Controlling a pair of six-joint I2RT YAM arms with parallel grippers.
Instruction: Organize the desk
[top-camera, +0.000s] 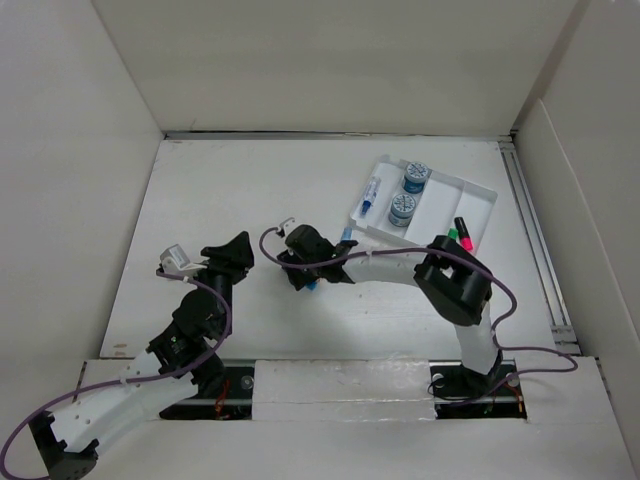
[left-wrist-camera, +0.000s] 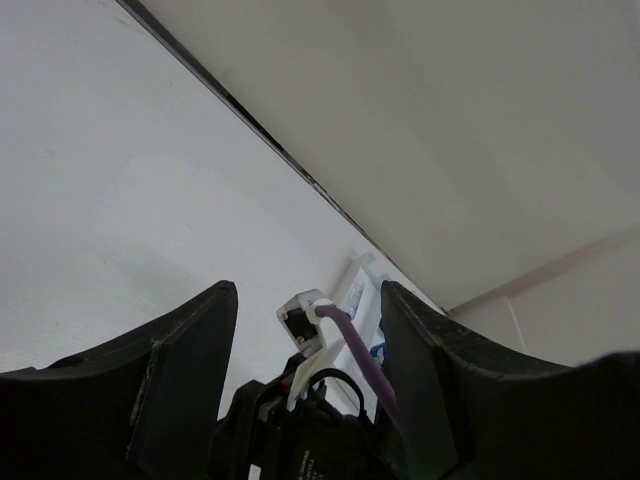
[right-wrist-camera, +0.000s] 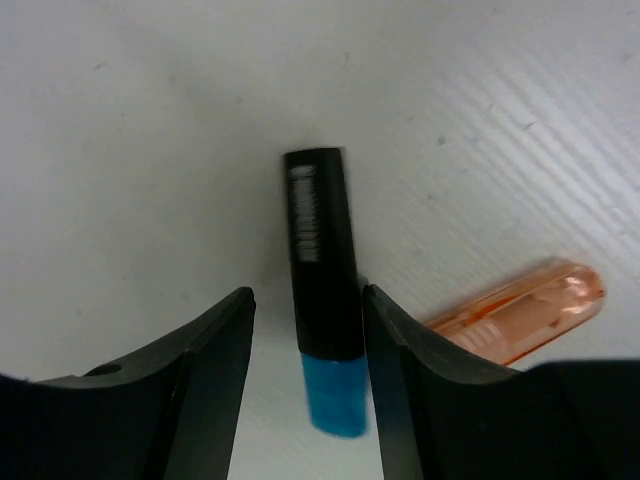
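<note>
Desk (top-camera: 250, 190), matte white and walled in white, spreads under both arms. Over its left-centre the left gripper (top-camera: 240, 250) hovers, its fingers (left-wrist-camera: 190, 350) apart and empty. Just right of it the right gripper (right-wrist-camera: 305, 300) points down, its fingers (right-wrist-camera: 200, 370) spread astride a blue-capped black marker (right-wrist-camera: 320, 250) lying on the desk, with a gap on one side. A clear orange barrel (right-wrist-camera: 520, 310) lies beside it. A white tray (top-camera: 480, 190) sits farthest right.

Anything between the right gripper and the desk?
Yes: a black marker with a blue cap lies on the desk, between the spread fingers of the right gripper. The right wrist view shows it.
</note>
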